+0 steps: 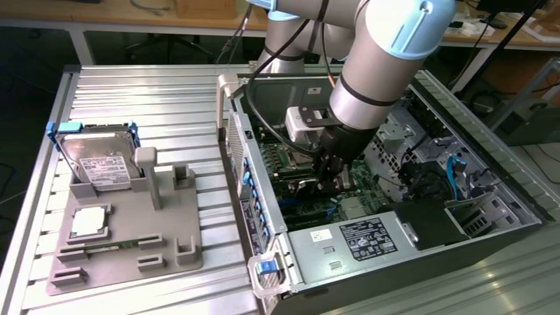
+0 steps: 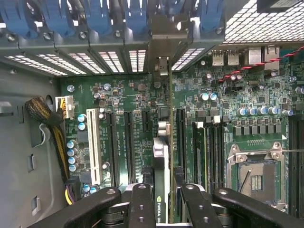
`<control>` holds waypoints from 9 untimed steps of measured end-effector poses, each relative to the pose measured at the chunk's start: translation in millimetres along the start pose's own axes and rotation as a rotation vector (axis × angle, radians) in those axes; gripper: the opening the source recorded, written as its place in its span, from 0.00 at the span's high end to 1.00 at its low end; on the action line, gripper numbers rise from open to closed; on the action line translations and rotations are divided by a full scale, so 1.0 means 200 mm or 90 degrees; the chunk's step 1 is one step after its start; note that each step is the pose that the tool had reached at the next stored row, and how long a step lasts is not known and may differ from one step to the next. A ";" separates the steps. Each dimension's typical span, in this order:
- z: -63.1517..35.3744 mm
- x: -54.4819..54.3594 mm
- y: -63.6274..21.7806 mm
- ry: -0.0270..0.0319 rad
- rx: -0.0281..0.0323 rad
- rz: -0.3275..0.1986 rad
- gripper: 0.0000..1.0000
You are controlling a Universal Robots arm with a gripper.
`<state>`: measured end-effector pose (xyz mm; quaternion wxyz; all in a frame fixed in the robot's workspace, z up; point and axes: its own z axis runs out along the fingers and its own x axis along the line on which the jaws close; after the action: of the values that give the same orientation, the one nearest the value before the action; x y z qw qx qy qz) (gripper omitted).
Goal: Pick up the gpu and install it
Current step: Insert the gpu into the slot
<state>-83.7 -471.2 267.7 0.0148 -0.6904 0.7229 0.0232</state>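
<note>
The gpu (image 2: 161,156) appears edge-on in the wrist view, a thin card with a green label strip. It stands upright over the green motherboard (image 2: 118,99), between two long black expansion slots (image 2: 129,142). Its silver end bracket (image 2: 161,47) reaches the slotted back wall of the case. My gripper (image 2: 166,197) is shut on the card, one black finger (image 2: 142,202) on each flat side. In the exterior view my gripper (image 1: 328,176) is low inside the open computer case (image 1: 262,197), just over the board.
A grey holder tray (image 1: 131,230) on the exterior view's left carries a silver hard drive (image 1: 101,164), a processor chip (image 1: 89,222) and a memory stick (image 1: 101,247). The power supply (image 1: 368,239) fills the case's near end. Blue slot clips (image 2: 95,19) line the back wall.
</note>
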 end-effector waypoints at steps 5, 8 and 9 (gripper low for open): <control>0.000 0.00 0.001 0.0001 -0.0013 0.000 0.73; 0.000 0.00 0.001 0.0003 -0.0060 0.000 0.73; 0.000 0.00 0.001 0.0006 -0.0091 0.001 0.73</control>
<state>-83.9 -471.0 267.7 0.0095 -0.6902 0.7230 0.0281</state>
